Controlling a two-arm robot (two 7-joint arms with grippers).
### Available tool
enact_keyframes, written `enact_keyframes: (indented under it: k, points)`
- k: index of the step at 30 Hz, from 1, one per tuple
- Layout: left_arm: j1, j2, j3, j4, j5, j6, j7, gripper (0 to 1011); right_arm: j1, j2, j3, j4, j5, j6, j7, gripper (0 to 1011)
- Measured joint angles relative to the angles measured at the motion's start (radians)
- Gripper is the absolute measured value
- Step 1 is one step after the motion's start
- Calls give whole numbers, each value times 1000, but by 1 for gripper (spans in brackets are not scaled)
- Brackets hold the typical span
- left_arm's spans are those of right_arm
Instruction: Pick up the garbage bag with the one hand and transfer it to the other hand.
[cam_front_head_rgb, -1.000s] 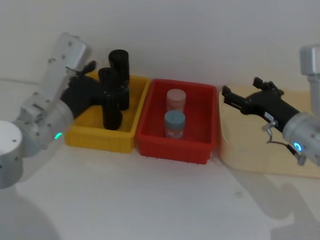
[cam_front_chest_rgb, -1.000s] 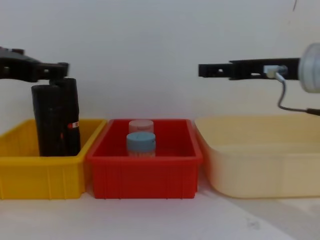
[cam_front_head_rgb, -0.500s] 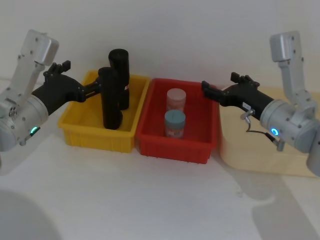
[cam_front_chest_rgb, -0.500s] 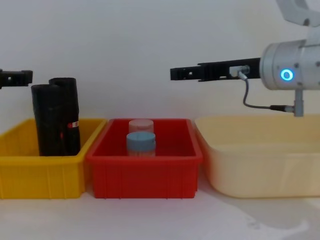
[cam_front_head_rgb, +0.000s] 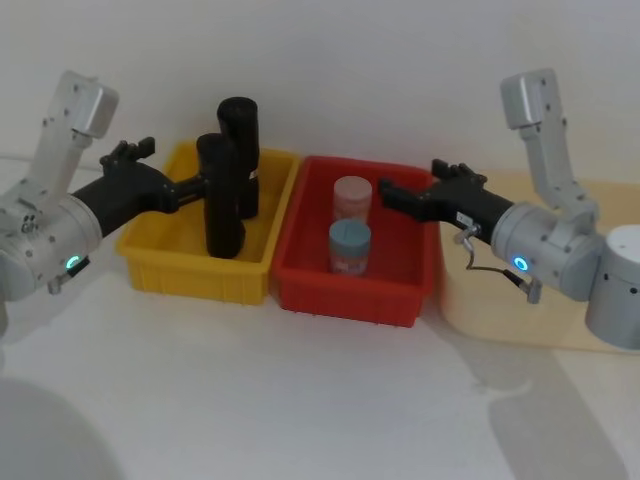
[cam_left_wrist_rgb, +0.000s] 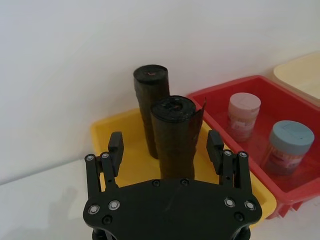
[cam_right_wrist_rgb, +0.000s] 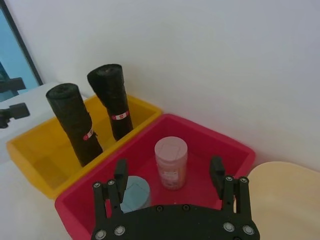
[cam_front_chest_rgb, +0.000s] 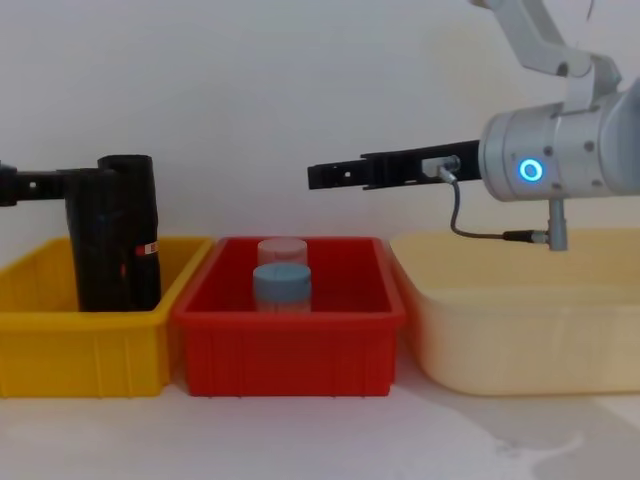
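Matte cylindrical garbage bag (cam_left_wrist_rgb: 172, 127), left gripper (cam_left_wrist_rgb: 165, 145) flanking.

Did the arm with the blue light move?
Yes. The right gripper slid leftward, from above the red bin's right edge to near its middle.

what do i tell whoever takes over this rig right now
Left gripper: open, fingers on either side of the garbage bag near its top, not closed on it.
Right gripper: open, in the air above the red bin, pointing toward the left arm.
Garbage bag: upright in the yellow bin, in front of a second black roll.
Done: grasp lined up, nothing lifted.
Left to do: close on the bag, lift it out, pass it to the right gripper.
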Motion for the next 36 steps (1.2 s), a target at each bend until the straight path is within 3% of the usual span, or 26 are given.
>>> enact_keyframes:
  k: [36]
  points:
    - [-159,-81,84,256,-16,-75,-91,1001,46,-12,-65,87,39,31,63,1001]
